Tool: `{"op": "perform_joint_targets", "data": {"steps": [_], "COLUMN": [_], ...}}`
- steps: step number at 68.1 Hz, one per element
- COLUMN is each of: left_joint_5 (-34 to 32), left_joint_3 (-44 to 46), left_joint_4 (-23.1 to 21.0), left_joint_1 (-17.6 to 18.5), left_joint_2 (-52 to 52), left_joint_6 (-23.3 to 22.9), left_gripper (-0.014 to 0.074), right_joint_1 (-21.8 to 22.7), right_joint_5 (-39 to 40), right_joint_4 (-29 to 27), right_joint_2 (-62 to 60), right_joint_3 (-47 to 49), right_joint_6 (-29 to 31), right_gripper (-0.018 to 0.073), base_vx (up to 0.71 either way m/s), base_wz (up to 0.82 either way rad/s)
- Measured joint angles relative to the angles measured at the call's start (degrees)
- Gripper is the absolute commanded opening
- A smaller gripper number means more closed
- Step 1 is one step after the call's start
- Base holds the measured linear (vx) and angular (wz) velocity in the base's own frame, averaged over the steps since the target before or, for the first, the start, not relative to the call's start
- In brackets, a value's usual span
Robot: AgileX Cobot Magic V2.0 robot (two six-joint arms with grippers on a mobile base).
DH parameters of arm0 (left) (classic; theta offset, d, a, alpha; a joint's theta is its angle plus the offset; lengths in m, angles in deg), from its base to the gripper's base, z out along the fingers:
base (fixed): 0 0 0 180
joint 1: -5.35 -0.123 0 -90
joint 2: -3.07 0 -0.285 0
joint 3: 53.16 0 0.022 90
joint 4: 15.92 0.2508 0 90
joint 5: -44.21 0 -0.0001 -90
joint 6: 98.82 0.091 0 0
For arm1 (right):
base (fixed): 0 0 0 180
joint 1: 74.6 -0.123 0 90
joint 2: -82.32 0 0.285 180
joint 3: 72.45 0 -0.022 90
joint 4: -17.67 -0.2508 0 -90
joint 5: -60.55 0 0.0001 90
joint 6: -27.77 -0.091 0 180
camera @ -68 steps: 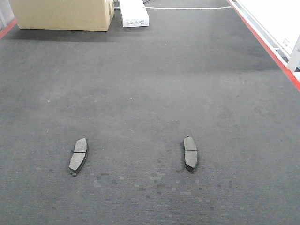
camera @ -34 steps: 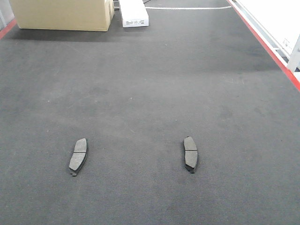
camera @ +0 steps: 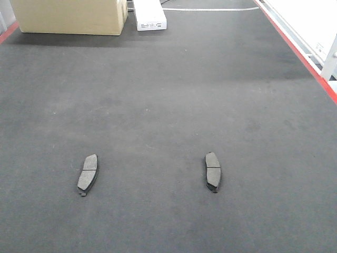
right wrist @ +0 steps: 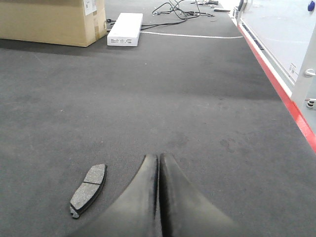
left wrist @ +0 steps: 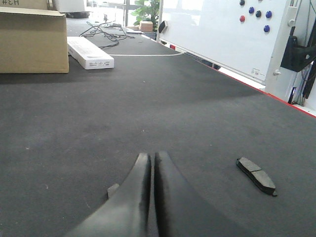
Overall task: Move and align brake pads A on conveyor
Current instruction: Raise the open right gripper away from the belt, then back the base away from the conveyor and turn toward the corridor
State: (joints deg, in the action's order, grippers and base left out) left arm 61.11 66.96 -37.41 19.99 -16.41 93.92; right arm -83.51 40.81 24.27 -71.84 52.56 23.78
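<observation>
Little has moved in the last second: two brake pads A at rest, both pincers idle.
Item: left pad [camera: 87, 174] and right pad [camera: 212, 172] lie flat, well apart, lengthwise on the near conveyor [camera: 168, 95]. Your left pincer [left wrist: 149, 157] and right pincer [right wrist: 158, 158] are closed tight, holding nothing. Likely stiff, dense and thin, sitting low on rough belt; take each across its narrow width at the groove.

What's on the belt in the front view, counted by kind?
Brake pads: 2
Cardboard box: 1
White box: 1
Total: 4
</observation>
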Motion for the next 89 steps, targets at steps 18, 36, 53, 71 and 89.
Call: {"op": "perform_joint_targets", "data": {"steps": [18,36,53,71,89], "left_joint_5": [0.0,0.0,0.0,0.0,0.0], "left_joint_3": [0.0,0.0,0.0,0.0,0.0], "left_joint_4": [0.0,0.0,0.0,0.0,0.0], "left_joint_1": [0.0,0.0,0.0,0.0,0.0], "left_joint_2": [0.0,0.0,0.0,0.0,0.0], "left_joint_6": [0.0,0.0,0.0,0.0,0.0], "left_gripper": [-0.0007,-0.0007,-0.0007,-0.0007,-0.0007], "right_joint_1": [0.0,0.0,0.0,0.0,0.0], "right_joint_5": [0.0,0.0,0.0,0.0,0.0], "right_joint_4": [0.0,0.0,0.0,0.0,0.0], "right_joint_2": [0.0,0.0,0.0,0.0,0.0], "right_joint_3": [0.0,0.0,0.0,0.0,0.0], "right_joint_6": [0.0,0.0,0.0,0.0,0.0], "right_gripper": [-0.0003,-0.0003,-0.0003,-0.0003,-0.0003], "base_vx": [-0.09,-0.18,-0.23,-0.26,-0.29], "base_wz": [-0.01,-0.04,-0.05,-0.05,0.02]}}
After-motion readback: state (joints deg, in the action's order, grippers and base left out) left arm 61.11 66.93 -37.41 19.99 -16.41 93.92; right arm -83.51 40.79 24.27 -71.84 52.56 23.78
